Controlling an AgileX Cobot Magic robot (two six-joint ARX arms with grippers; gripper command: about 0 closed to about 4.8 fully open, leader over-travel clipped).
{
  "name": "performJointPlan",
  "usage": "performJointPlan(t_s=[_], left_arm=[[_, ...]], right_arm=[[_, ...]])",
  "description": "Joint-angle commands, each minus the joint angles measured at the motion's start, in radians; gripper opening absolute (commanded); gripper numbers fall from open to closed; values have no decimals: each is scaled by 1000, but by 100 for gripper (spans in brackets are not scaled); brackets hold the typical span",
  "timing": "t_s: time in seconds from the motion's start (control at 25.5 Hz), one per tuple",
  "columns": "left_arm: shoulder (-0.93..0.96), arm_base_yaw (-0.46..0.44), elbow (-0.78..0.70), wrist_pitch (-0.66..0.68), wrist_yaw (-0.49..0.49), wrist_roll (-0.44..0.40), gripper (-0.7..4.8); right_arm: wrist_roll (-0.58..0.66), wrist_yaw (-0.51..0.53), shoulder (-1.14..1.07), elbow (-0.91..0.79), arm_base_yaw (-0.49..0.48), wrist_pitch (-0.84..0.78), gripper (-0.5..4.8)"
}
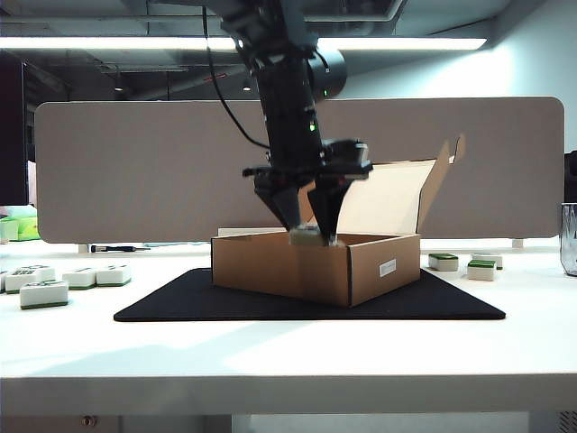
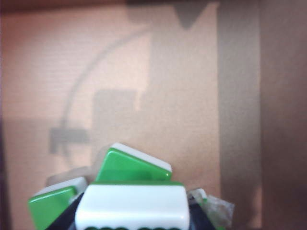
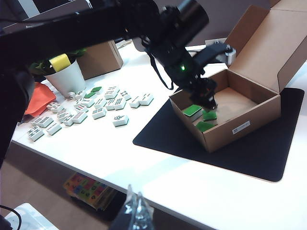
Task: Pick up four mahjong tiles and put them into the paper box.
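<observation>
The brown paper box [image 1: 361, 269] stands open on a black mat, its flap lid up. My left gripper [image 1: 311, 236] reaches down into it, shut on a white mahjong tile [image 2: 130, 205] with a green back. The held tile hangs at about the height of the box's rim. Two green-backed tiles [image 2: 132, 166] [image 2: 50, 202] lie tilted in the box beside it. The right wrist view shows three green backs in the box [image 3: 192, 110] [image 3: 209, 115] [image 3: 205, 126] below the left gripper [image 3: 209, 99]. My right gripper [image 3: 135, 211] hangs off the table's front edge with its fingertips together, holding nothing.
Several loose tiles [image 3: 96, 108] lie on the white table left of the black mat [image 1: 180, 302]; two more [image 1: 444, 262] [image 1: 480, 269] lie right of the box. A white cup [image 3: 67, 79], a small cardboard box [image 3: 100, 57] and an orange cloth [image 3: 36, 98] sit beyond the loose tiles.
</observation>
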State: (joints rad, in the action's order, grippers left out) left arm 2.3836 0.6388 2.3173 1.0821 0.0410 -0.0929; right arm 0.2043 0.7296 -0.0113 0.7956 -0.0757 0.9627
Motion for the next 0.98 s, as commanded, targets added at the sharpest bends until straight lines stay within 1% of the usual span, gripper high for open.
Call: performJointPlan(t_s=[0.04,0.2,0.28,0.51,0.59,0.86,0.9,0.98], left_arm=[[21,-2,1,-7,0,-5,201],[29,-9,-28,-24,0,-5,202],[29,-17,-43,-23,0,-5,216],[29,-23,-46,-23,0,-5,221],[29,-22,-46,-26,0,-5,288],[29,-23,-45,-32,0,-5,294],[27,-22,-44,-27,0,-5,320],[16,-22,-39,0,-4,-5,345]], right_arm=[[-3,2,11,5,0,-9,-1],[-3,2,11,5,0,-9,-1],[-3,2,11,5,0,-9,-1],[-3,2,11,5,0,-9,-1],[-3,2,11,5,0,-9,-1],[-3,2,11,5,0,-9,-1],[-3,2,11,5,0,-9,-1],[-3,2,11,5,0,-9,-1]])
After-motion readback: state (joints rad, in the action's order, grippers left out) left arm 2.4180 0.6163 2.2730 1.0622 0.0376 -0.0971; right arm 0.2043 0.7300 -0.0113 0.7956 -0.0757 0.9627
